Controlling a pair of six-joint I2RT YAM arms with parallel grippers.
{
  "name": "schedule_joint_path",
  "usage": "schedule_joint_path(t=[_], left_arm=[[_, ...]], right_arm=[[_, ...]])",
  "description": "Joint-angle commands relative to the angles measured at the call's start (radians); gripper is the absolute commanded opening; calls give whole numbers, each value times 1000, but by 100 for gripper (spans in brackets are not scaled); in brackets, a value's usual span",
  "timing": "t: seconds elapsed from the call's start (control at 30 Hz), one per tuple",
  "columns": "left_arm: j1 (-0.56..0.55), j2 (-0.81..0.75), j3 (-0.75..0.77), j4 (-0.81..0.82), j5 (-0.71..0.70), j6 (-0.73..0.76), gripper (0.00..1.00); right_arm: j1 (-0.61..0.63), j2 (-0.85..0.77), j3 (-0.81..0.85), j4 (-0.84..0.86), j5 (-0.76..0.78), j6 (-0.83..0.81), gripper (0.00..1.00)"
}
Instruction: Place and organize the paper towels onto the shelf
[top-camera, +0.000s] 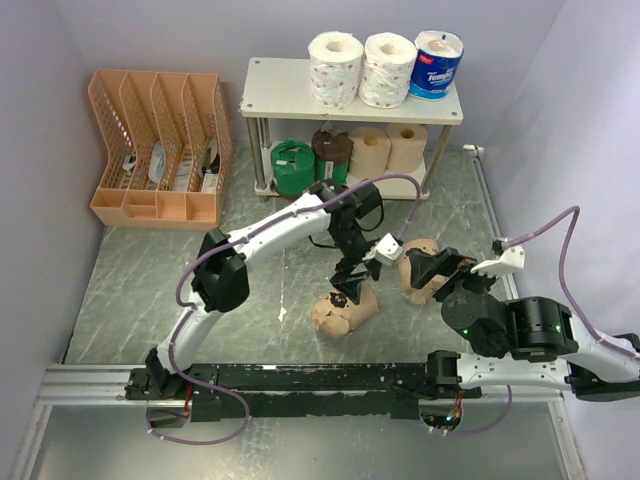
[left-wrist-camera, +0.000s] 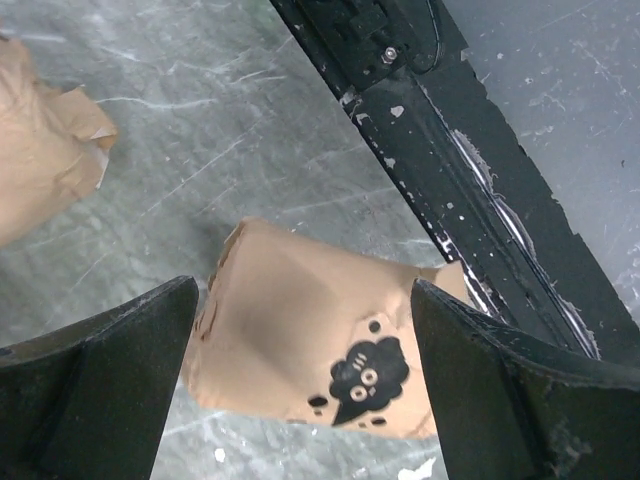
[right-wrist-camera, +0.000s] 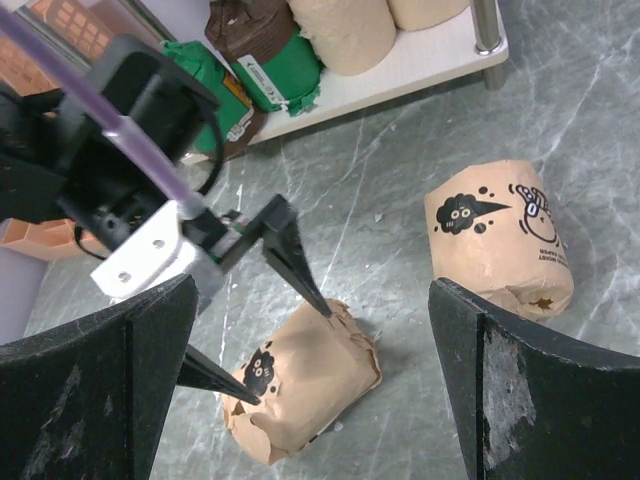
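Note:
The shelf (top-camera: 280, 85) stands at the back. Two white speckled rolls (top-camera: 335, 68) and a blue-white roll (top-camera: 438, 63) stand on its top board. Green (top-camera: 292, 166), dark brown (top-camera: 331, 152) and two tan rolls (top-camera: 388, 148) fill its lower board (right-wrist-camera: 400, 75). Two kraft-wrapped rolls lie on the floor. My left gripper (top-camera: 350, 287) is open and straddles the nearer one (top-camera: 343, 312) (left-wrist-camera: 320, 350) (right-wrist-camera: 300, 385), its fingers (left-wrist-camera: 120, 380) on either side. My right gripper (top-camera: 440, 268) (right-wrist-camera: 312, 330) is open and empty, above the other kraft roll (top-camera: 418, 268) (right-wrist-camera: 500, 240).
An orange slotted file organizer (top-camera: 160, 150) stands at the back left. A black rail (top-camera: 300, 378) (left-wrist-camera: 470, 170) runs along the near edge, close to the nearer kraft roll. Pale walls enclose both sides and the back.

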Motion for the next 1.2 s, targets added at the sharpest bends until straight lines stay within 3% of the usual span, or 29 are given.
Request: schedule_joint_path(t=[0.0, 0.27, 0.43, 0.6, 0.83, 1.0, 1.17], left_arm=[[-23, 79, 55, -2, 44, 40, 98], [-51, 139, 61, 74, 10, -3, 98], [-50, 172, 95, 71, -20, -22, 99], [-52, 181, 69, 59, -95, -45, 90], [-52, 217, 66, -93, -196, 40, 86], [-52, 212, 45, -105, -213, 45, 67], [-51, 201, 59, -106, -209, 32, 39]], right_arm=[[3, -59, -51, 42, -21, -1, 100], [2, -216, -121, 180, -54, -122, 100], [2, -242, -123, 184, -45, -140, 100], [3, -267, -129, 183, -48, -138, 100], [2, -430, -210, 361, -88, -277, 100], [2, -478, -243, 375, -87, -286, 100], [2, -438, -214, 317, -75, -246, 100]])
